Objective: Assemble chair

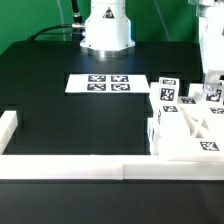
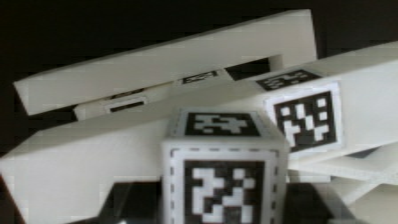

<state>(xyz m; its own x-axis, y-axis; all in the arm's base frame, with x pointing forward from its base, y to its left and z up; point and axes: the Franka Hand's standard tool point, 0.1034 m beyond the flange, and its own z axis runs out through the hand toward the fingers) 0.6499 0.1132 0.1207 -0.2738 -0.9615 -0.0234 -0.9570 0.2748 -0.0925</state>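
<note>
Chair [image 1: 185,122] parts are bunched at the exterior view's right end of the black bench [image 1: 70,125], pushed up against the white rail [image 1: 75,167] along the near edge, and the arm is down among them on that side. The claw [image 1: 213,82] is narrowed down to a small gap, and from the wrist view it looks to be pinching a short tagged leg [image 2: 226,165], and the fingertips themselves show on both sides of it. So the step in hand, by my reading, is seating this leg into the larger white body [image 2: 160,80] just beyond it. To do that well: keep the leg square to the socket, come in slowly, don't force it, and only let go once it sits flush. A tilt here would jam it.

Every part is matte white plastic, blocky and hard-edged, with flat faces that carry square black-and-white tags. The body beyond the leg is a broad slab with a square tag on its side face. Farther back, the marker board [image 1: 107,84] lies flat and thin on the bench, right beside the work.
</note>
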